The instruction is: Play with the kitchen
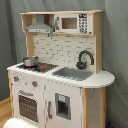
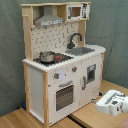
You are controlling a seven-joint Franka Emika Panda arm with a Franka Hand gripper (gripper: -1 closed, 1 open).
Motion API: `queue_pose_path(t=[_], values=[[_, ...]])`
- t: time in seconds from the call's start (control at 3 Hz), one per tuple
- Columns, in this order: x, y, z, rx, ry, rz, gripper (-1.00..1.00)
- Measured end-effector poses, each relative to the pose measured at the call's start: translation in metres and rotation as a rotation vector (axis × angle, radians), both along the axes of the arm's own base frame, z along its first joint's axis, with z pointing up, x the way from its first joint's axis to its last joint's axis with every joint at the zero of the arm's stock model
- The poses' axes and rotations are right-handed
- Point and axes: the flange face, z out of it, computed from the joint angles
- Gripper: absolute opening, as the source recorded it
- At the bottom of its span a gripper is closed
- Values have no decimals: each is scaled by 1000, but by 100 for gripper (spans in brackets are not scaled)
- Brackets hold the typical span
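Note:
The kitchen (image 1: 60, 50) (image 2: 60, 45) is a tall white and light-wood toy unit, standing upright in both exterior views. A small metal pot (image 1: 30, 61) (image 2: 46, 56) sits on the red-ringed black stovetop (image 1: 44, 66) (image 2: 59, 58). Beside it are the grey sink (image 1: 72, 73) (image 2: 81, 50) and the black faucet (image 1: 84, 58) (image 2: 74, 39). The oven door (image 1: 28, 106) (image 2: 64, 96) is closed. My white gripper end (image 2: 112, 102) hangs low at the second exterior view's right, in front of the kitchen and apart from it. A white part of the arm (image 1: 20, 123) shows at the first exterior view's bottom left.
A hood (image 1: 39, 27) (image 2: 49, 21) and a microwave (image 1: 70, 23) (image 2: 76, 11) sit on the top shelf. A cupboard door with a dark dispenser panel (image 1: 63, 106) (image 2: 91, 73) is closed. The kitchen stands on a wooden surface (image 2: 85, 119), with a grey curtain (image 2: 10, 60) behind it.

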Motion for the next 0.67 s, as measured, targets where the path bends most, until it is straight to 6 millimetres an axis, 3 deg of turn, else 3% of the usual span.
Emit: queue_pose_path(t=[0.33,0.67], values=[[-8,30,7,25,4,29,100],[1,54,9,31,7,27,100]])
